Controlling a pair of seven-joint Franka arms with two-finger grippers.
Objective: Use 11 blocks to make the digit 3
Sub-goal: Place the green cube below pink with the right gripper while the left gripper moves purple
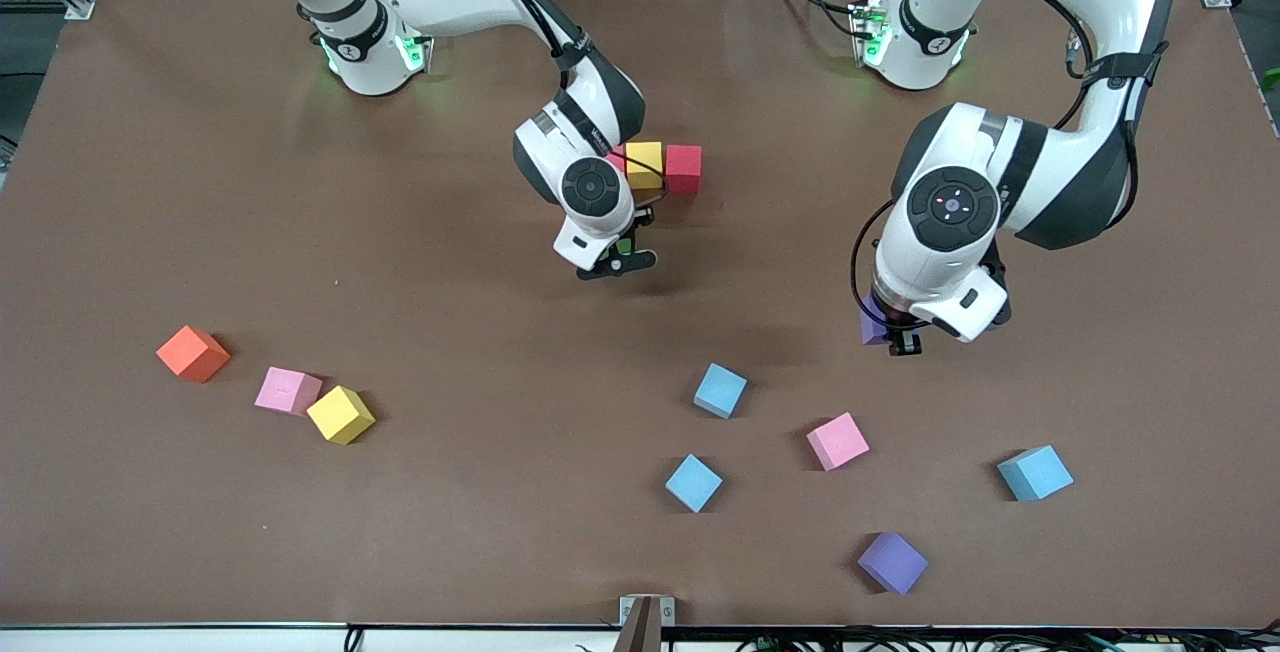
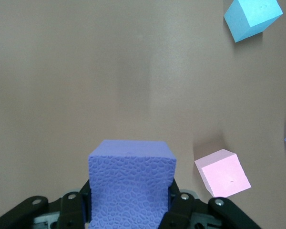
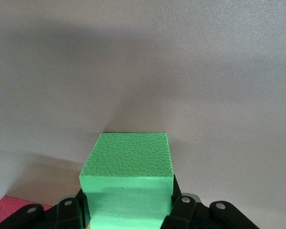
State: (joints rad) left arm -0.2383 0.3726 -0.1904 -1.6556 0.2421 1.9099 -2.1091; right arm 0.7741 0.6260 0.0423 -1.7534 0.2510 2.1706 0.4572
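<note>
The front camera looked down from high up at the whole table (image 1: 120,182). Each wrist camera sat close above its own block. The left wrist and front views shared a pink block (image 2: 223,172) (image 1: 838,441).

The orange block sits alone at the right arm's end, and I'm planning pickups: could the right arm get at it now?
Probably not yet: the right gripper is shut on a green block. The table around the orange block looks free.

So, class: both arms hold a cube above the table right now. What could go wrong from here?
1. The right gripper carries a green block beside the started row; lowering it could knock that row askew.
2. The left gripper grips its purple block low, so the block might tilt on release.
</note>
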